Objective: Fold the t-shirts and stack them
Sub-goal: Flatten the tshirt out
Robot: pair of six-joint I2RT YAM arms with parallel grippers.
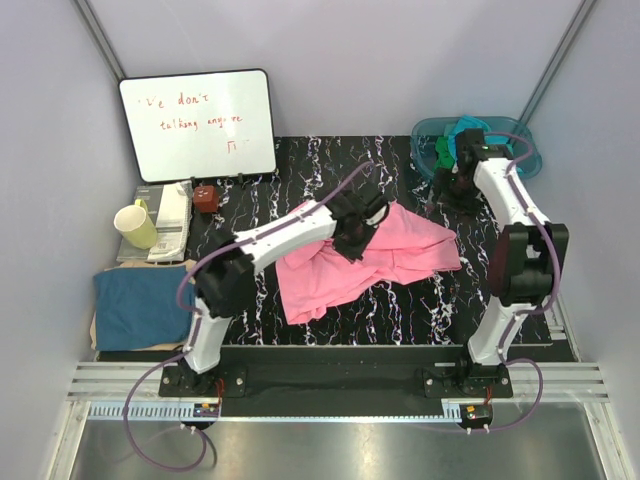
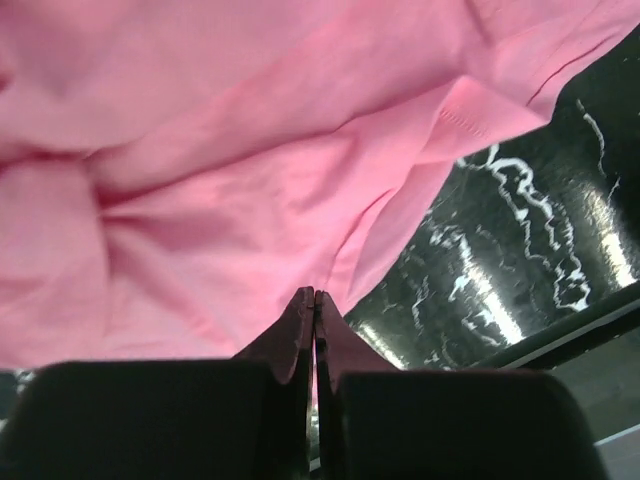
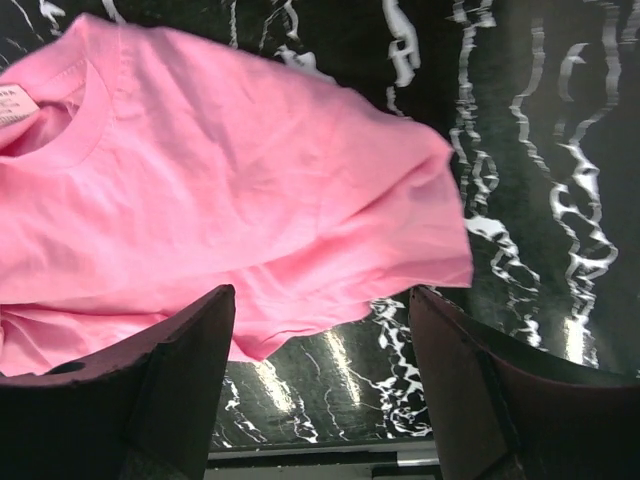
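Nearest the overhead camera, the two arm bases (image 1: 200, 378) are bolted along the bottom of the frame, and from them both arms are stretched over a black, white-veined table (image 1: 300, 190) whose glossy top should let cloth slide easily. At the middle of the frame the pink t-shirt (image 1: 400, 255) is spread rumpled and unfolded, soft and matte, so folding is judged barely begun. The left gripper (image 1: 352, 240) is held above its middle. The right gripper (image 1: 447, 193) is held off its upper right corner, beside a translucent teal basin (image 1: 528, 152) in which green and turquoise shirts (image 1: 447, 150) are bunched, apparently waiting their turn. A dark blue shirt (image 1: 140, 305) is laid flat at the lower left, probably as the start of the stack. In the left wrist view the left gripper (image 2: 314, 296) is seen clenched, its dark fingers pressed flat together against pink cloth that fills much of the frame in loose creases, with a stitched hem (image 2: 470, 110) at the upper right; whether a fold is pinched cannot be told. In the right wrist view the right gripper (image 3: 320, 300) is seen released, its fingers wide apart with nothing between them, held above a sleeve at the centre. A ribbed collar (image 3: 75, 125) and a label (image 3: 15, 100) are shown at the upper left.
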